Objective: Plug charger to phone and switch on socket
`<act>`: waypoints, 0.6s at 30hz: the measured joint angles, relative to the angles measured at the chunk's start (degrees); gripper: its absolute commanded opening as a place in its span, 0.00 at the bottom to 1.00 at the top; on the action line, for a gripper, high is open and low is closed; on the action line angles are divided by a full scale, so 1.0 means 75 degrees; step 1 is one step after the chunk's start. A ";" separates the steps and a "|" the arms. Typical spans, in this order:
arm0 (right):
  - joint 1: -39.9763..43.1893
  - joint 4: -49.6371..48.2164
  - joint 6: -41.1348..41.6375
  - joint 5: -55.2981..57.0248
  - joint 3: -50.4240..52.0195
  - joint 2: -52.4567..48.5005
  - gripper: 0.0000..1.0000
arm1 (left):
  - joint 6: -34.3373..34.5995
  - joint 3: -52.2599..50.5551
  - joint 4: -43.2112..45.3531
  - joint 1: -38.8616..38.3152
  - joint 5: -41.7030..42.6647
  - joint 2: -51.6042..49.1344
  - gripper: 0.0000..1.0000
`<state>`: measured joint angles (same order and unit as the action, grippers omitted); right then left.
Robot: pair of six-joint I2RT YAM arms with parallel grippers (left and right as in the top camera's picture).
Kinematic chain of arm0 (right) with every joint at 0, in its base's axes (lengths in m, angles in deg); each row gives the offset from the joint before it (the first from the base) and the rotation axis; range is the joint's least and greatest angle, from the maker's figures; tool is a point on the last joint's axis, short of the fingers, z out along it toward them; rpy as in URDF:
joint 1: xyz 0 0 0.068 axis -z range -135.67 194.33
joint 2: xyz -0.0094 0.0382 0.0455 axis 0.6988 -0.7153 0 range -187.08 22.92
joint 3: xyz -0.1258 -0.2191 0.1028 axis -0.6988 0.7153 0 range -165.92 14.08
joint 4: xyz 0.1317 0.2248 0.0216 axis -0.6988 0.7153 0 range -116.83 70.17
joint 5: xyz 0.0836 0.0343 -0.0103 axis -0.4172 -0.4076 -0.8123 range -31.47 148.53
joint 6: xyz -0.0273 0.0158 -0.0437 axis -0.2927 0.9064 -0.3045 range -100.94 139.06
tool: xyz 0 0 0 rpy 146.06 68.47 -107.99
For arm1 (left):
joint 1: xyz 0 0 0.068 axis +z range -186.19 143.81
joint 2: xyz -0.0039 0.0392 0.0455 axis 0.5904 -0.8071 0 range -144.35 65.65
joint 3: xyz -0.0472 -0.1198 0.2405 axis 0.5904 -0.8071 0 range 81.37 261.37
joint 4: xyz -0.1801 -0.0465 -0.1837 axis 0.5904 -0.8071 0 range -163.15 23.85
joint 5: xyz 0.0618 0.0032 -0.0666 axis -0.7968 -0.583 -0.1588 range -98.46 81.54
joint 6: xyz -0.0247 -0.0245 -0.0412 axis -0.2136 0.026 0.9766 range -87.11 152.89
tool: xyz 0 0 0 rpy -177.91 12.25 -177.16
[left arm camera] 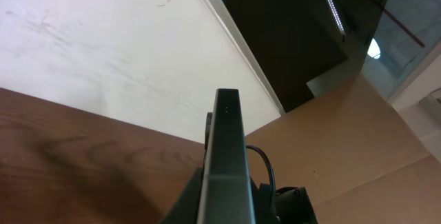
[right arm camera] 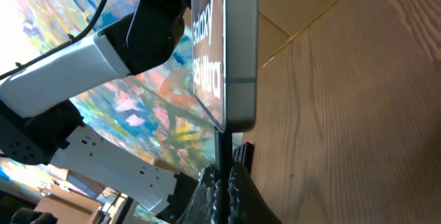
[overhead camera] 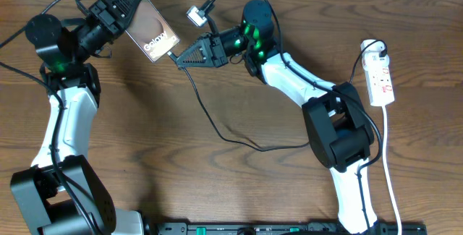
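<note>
The phone (overhead camera: 150,31), bronze-faced with "Galaxy" lettering, is held tilted above the table at the back left, and my left gripper (overhead camera: 134,12) is shut on its upper part. The left wrist view has the phone's dark edge (left arm camera: 227,148) rising straight up from the jaws. My right gripper (overhead camera: 179,57) is shut on the charger's plug tip (right arm camera: 222,148), which meets the phone's bottom end (right arm camera: 238,117). From there the thin black charger cable (overhead camera: 217,128) loops down across the table. The white socket strip (overhead camera: 381,79) lies at the far right, away from both grippers.
The socket's white cord (overhead camera: 389,163) runs down the right side toward the front edge. A white wall borders the table at the back (left arm camera: 103,45). A black rail (overhead camera: 275,228) lies along the front edge. My right arm's body (overhead camera: 336,130) stands between the cable loop and the socket.
</note>
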<state>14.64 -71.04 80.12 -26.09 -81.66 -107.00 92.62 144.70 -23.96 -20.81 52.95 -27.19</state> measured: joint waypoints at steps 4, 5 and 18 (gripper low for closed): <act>0.0044 0.0000 0.0000 0.0000 0.0000 0.0000 0.01 | 0.0003 0.0000 0.0000 0.0000 -0.0003 0.0000 0.08; 0.0050 0.0000 0.0000 0.0000 0.0000 0.0000 0.01 | 0.0003 0.0000 0.0000 0.0000 -0.0003 0.0000 0.08; 0.0047 0.0000 0.0000 0.0015 0.0000 0.0000 0.01 | 0.0003 0.0000 0.0000 0.0000 -0.0029 0.0000 0.07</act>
<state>14.99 -71.04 80.12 -25.98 -81.66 -107.00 92.64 144.70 -23.96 -20.81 52.73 -27.19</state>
